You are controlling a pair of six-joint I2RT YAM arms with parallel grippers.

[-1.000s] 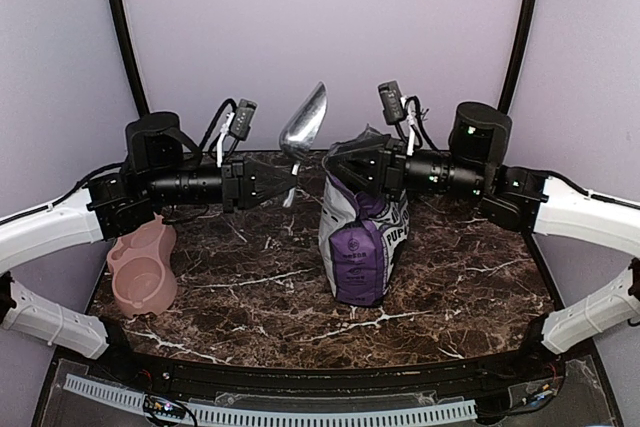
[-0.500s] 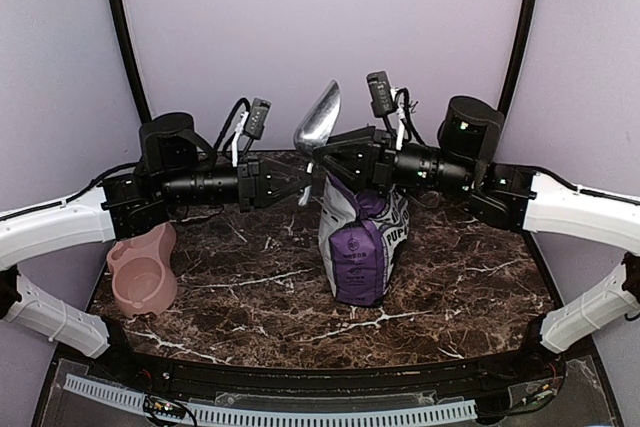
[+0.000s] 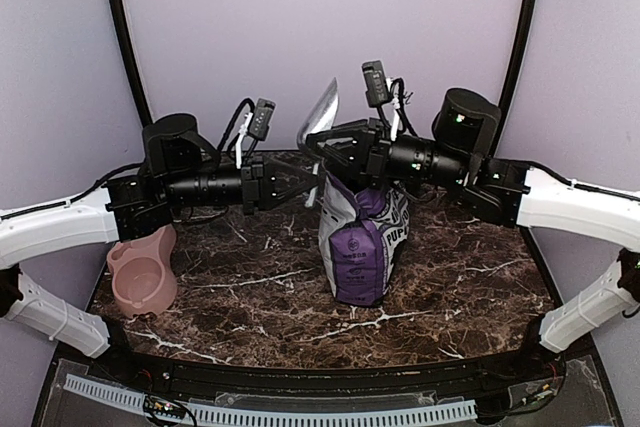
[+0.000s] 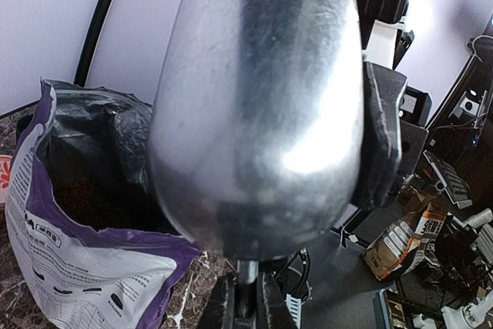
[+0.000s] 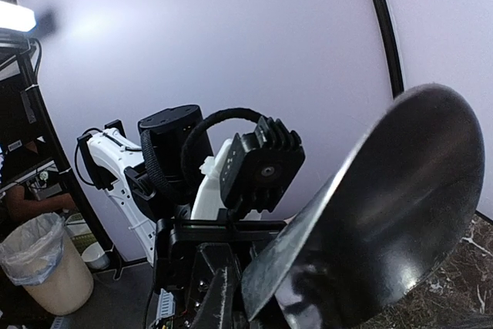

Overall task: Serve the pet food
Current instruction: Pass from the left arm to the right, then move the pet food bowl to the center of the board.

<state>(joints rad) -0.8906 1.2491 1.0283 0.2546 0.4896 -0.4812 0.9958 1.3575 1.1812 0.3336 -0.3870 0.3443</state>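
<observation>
A metal scoop [image 3: 322, 113] stands up in the air above the open purple-and-white bag [image 3: 362, 237]. My left gripper [image 3: 305, 183] is shut on the scoop's handle, which shows between its fingers [image 4: 223, 306] below the bowl of the scoop [image 4: 254, 113]. From the right, my right gripper [image 3: 318, 144] has closed on the scoop at the lower part of its bowl. In the right wrist view the scoop [image 5: 385, 206] fills the jaws and one finger [image 5: 223, 290] lies against its edge. Pet food [image 4: 85, 202] shows as dark kibble inside the bag's mouth.
A pink double bowl [image 3: 143, 272] sits at the left edge of the dark marble table [image 3: 470, 287]. The bag stands upright near the table's middle, directly under both grippers. Purple walls close in the back and sides.
My right arm has swung left to the scoop and its jaws have closed on it. My left gripper carried the scoop slightly right, over the bag.
</observation>
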